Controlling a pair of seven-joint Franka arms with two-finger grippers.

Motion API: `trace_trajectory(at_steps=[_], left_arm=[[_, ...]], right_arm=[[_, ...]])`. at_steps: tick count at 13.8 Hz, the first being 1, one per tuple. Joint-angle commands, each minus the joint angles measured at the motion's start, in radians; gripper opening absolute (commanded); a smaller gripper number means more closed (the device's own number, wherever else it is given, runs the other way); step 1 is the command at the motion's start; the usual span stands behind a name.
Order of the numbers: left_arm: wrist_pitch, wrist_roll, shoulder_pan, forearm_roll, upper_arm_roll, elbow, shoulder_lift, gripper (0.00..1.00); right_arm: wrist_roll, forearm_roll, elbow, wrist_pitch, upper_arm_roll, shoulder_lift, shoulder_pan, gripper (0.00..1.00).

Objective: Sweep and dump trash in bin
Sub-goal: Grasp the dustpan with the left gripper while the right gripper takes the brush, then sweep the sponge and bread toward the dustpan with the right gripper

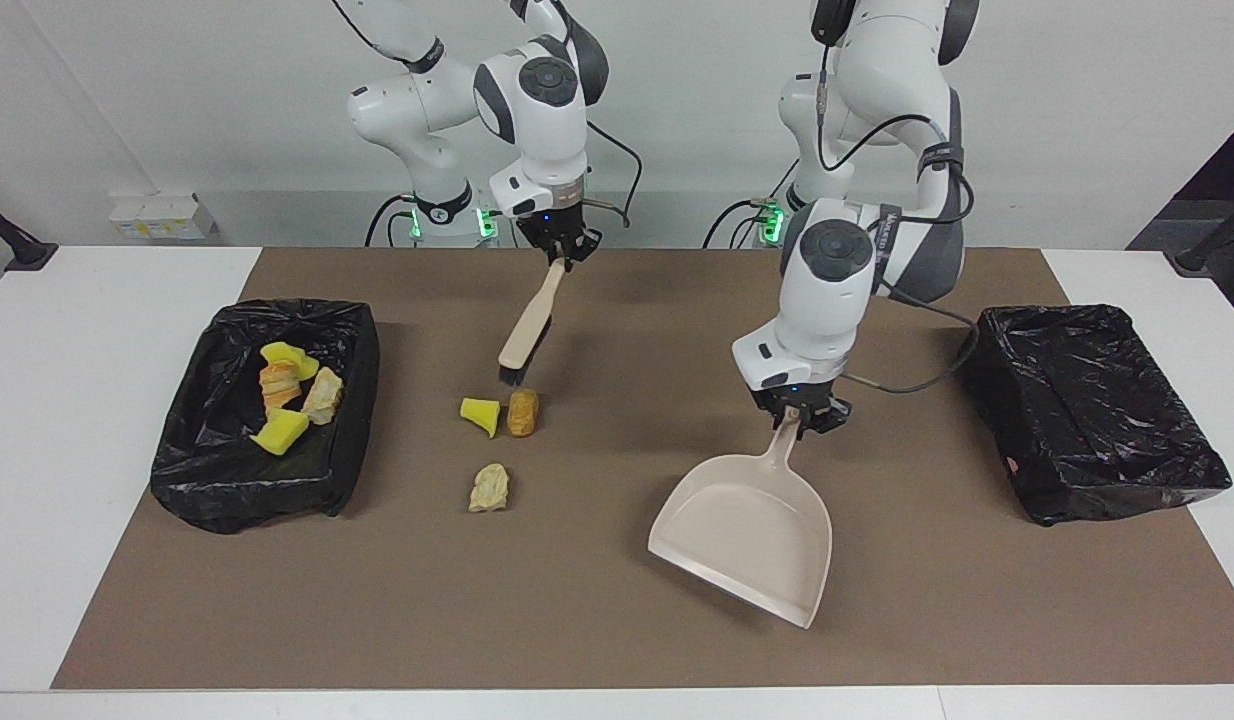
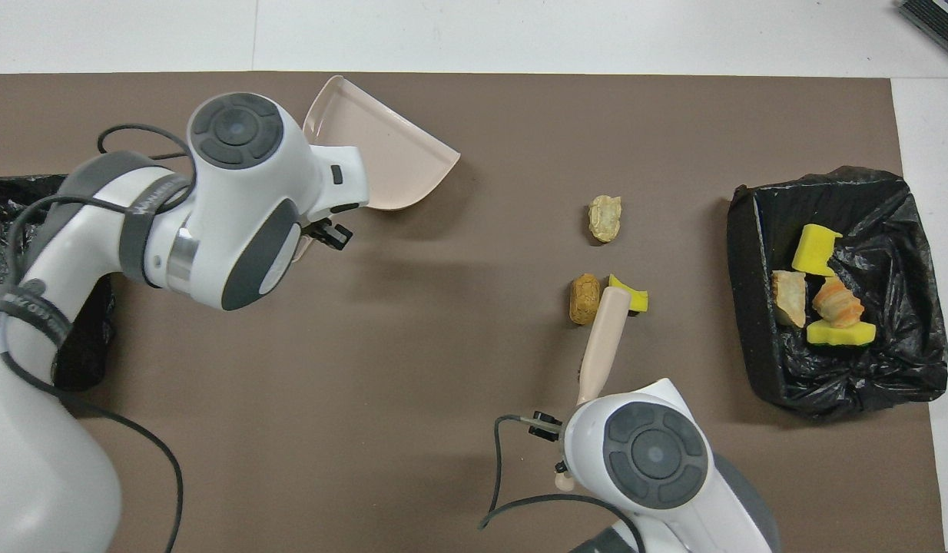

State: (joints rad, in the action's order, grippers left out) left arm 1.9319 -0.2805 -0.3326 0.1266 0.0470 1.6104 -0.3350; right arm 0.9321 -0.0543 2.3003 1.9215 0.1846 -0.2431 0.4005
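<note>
My left pincer [image 1: 799,420] grips dustpan [image 1: 752,530] aloft; right pincer [image 1: 560,254] grips brush [image 1: 525,330] over 3 loose trash pieces [image 1: 499,440].

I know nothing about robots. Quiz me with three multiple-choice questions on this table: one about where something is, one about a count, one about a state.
1. Where is the brush head?
A. In a bin
B. Just above the loose trash pieces
C. Inside the dustpan

2. How many trash pieces lie loose on the mat?
A. Three
B. Five
C. None

3. How is the dustpan?
A. Flat on the mat
B. Upside down in a bin
C. Held by its handle, tilted

Answers:
1 B, the right gripper holds it beside the brown piece.
2 A, the others lie in the bin.
3 C, the left gripper grips the handle.
</note>
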Motion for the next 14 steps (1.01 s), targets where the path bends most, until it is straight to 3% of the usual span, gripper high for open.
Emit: trace_trajectory(at_steps=[1, 3, 5, 8, 10, 14], left_arm=[[-0.088, -0.225, 0.036, 0.011, 0.007, 0.034, 0.074, 0.00], [-0.120, -0.401, 0.050, 0.005, 0.007, 0.080, 0.120, 0.00], [-0.139, -0.540, 0.047, 0.005, 0.007, 0.141, 0.165, 0.00], [-0.128, -0.566, 0.035, 0.005, 0.013, 0.241, 0.220, 0.00], [-0.081, -0.560, 0.008, 0.004, 0.016, 0.342, 0.280, 0.00], [0.027, -0.543, -0.023, 0.004, 0.014, 0.457, 0.323, 0.00]], right_arm=[[-0.030, 0.036, 0.019, -0.047, 0.007, -0.029, -0.069, 0.00], [-0.139, 0.034, 0.015, -0.035, 0.015, 0.004, -0.185, 0.00], [-0.148, 0.040, 0.014, -0.032, 0.012, 0.033, -0.198, 0.00], [-0.150, 0.164, 0.014, -0.024, 0.012, 0.106, -0.235, 0.00], [-0.171, 0.185, 0.011, 0.016, 0.012, 0.142, -0.269, 0.00], [-0.249, 0.214, -0.019, 0.068, 0.012, 0.215, -0.276, 0.00]])
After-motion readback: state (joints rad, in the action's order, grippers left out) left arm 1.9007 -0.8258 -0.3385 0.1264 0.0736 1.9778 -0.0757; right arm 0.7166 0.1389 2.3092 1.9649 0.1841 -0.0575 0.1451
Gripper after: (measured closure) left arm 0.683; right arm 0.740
